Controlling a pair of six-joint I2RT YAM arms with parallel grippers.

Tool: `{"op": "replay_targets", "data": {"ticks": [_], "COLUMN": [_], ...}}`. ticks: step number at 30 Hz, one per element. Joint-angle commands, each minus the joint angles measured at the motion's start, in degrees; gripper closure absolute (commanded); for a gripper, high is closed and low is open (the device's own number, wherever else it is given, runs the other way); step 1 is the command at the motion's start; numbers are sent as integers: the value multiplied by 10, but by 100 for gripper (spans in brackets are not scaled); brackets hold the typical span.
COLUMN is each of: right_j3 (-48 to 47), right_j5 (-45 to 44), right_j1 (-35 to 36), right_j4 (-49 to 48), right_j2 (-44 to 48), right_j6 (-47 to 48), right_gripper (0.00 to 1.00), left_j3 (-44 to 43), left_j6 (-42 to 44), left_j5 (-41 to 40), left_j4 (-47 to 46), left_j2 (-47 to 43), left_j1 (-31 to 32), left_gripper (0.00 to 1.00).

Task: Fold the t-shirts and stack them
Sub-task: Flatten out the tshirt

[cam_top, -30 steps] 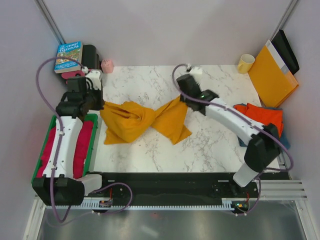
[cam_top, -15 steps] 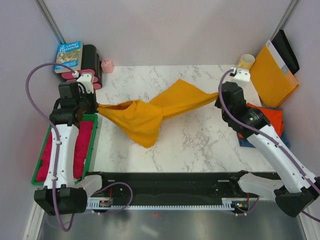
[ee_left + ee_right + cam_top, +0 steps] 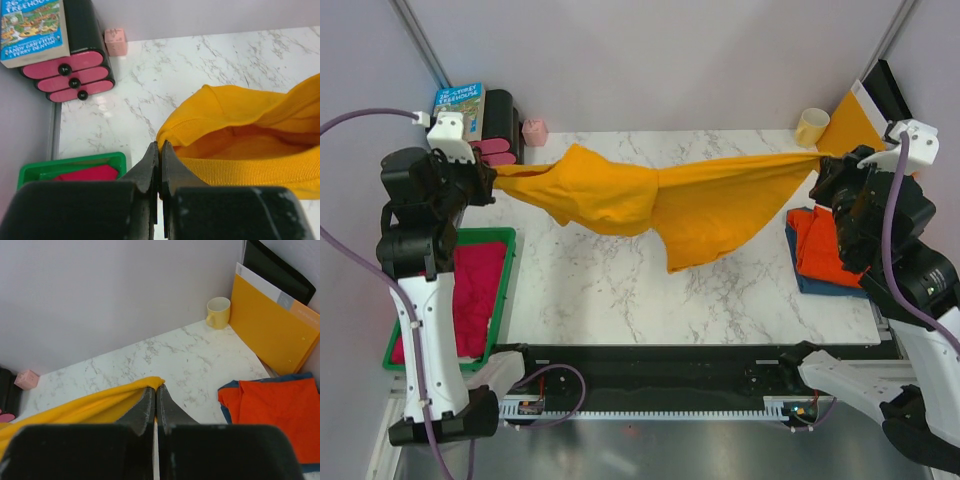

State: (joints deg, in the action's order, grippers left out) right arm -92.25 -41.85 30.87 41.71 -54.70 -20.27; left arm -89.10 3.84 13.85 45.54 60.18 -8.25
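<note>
Yellow shirt point(image 3: 650, 200): lifted off the table point(image 3: 620, 300) and strung across its far half, from left edge to right edge.

Left gripper point(image 3: 488, 179): pinched tight on one end, beside a ribbed hem in the wrist view.

Right gripper point(image 3: 823, 160): pinched tight on the opposite end, with the cloth edge nipped at its very tips.

Jaws on both are pressed together with only fabric between them. The shirt's upper edge reads taut. A loose flap sags below it toward mid-table, and there are twisted folds left of centre.

Judgement: the arms are spread wide so tension pulls the bunching out and the cloth can be laid flat for folding. It is not flat yet. The right-hand tip grip looks thin and could slip.

Orange shirt point(image 3: 812, 245) lies folded on blue shirt point(image 3: 817, 284) at the right edge. This looks like the stack site, leaving mid-table for the work. The yellow one does not appear to be the last to fold: a red one is still in the green basket.
</note>
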Motion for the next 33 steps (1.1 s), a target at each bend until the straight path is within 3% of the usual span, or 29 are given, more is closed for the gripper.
{"op": "replay_targets", "data": {"ticks": [1, 5, 10, 16, 24, 25, 26, 27, 28, 30, 31, 33], "right_j3": [1, -11, 92, 157, 111, 108, 89, 76, 61, 26, 22, 19], "right_j5": [-43, -50, -52, 23, -33, -33, -34, -33, -21, -7, 9, 20], "right_j1": [-8, -7, -11, -98, -145, -147, -148, -148, -149, -149, -148, -145], "right_j4": [42, 57, -8, -104, -181, -205, -212, -214, -212, -204, -204, -204], "right_j2": [23, 14, -35, -170, -344, -353, -373, -385, -396, -421, -423, -418], "right_j6": [17, 30, 49, 9, -16, -3, 1, 6, 9, 11, 8, 4], "right_gripper": [100, 100, 100, 100, 100, 100, 99, 93, 73, 54, 36, 27], "left_j3": [31, 22, 54, 93, 76, 61, 53, 46, 32, 24, 21, 26], "left_j6": [6, -12, -14, -1, -4, -6, -8, -10, -16, -22, -26, -26], "left_j5": [21, 44, 74, 92, 57, 57, 55, 51, 48, 36, 28, 23], "left_j4": [24, 42, 13, -55, -146, -151, -153, -155, -157, -156, -156, -158], "left_j2": [-71, -73, -19, 120, 286, 297, 306, 314, 328, 335, 332, 320], "left_j1": [-10, -10, -10, -6, -5, -5, -5, -5, -5, -4, -5, -5], "left_gripper": [98, 98, 98, 98, 95, 78, 67, 55, 34, 12, 5, 0]}}
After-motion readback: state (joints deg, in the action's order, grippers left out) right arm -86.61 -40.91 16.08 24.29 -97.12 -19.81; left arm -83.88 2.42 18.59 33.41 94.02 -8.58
